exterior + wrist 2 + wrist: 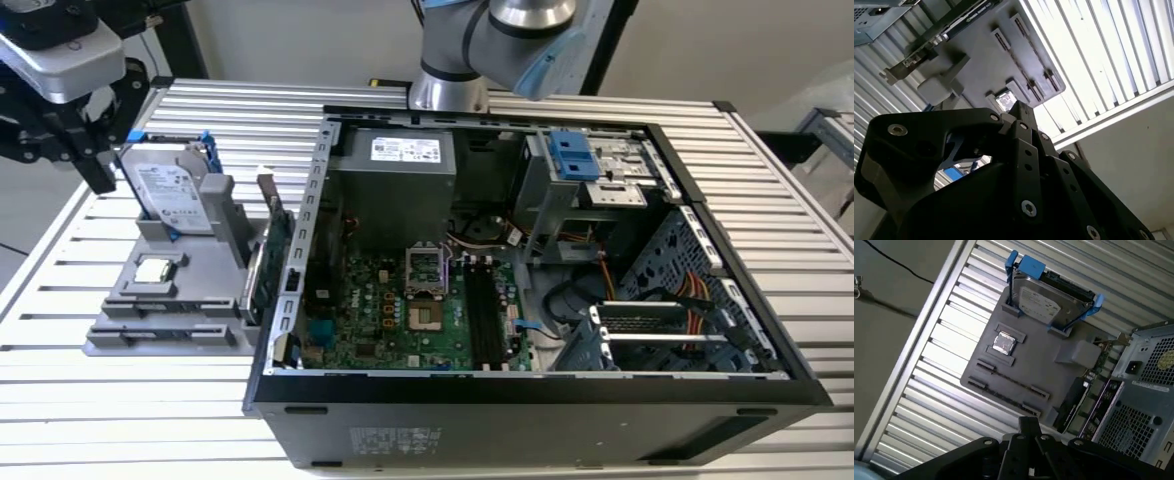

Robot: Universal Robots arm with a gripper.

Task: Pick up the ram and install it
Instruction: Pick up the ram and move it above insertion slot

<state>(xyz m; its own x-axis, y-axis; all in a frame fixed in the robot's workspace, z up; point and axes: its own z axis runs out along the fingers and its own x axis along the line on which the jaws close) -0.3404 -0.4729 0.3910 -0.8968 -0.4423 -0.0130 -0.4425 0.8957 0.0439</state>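
Note:
My gripper [67, 150] hangs at the exterior view's far left, above and beside the grey parts tray [120, 335], off the back-left corner of the hard drive. Its black body fills the near part of both wrist views [1019, 107] [1029, 424], looking down on the tray [1054, 375]. The ram is in view on the tray. I see a thin dark ram stick standing in each of the tray's two long narrow slots [1011, 381]. The motherboard's dark memory slots [482, 320] lie inside the open computer case [534, 395], well to the right of the gripper.
On the tray stand a grey hard drive in a blue frame [171, 195], a square silver chip [156, 268] and a green card with a metal bracket [274, 255] along the tray's right side. The arm's base [447, 90] is behind the case. The ribbed table's left edge [40, 270] is close.

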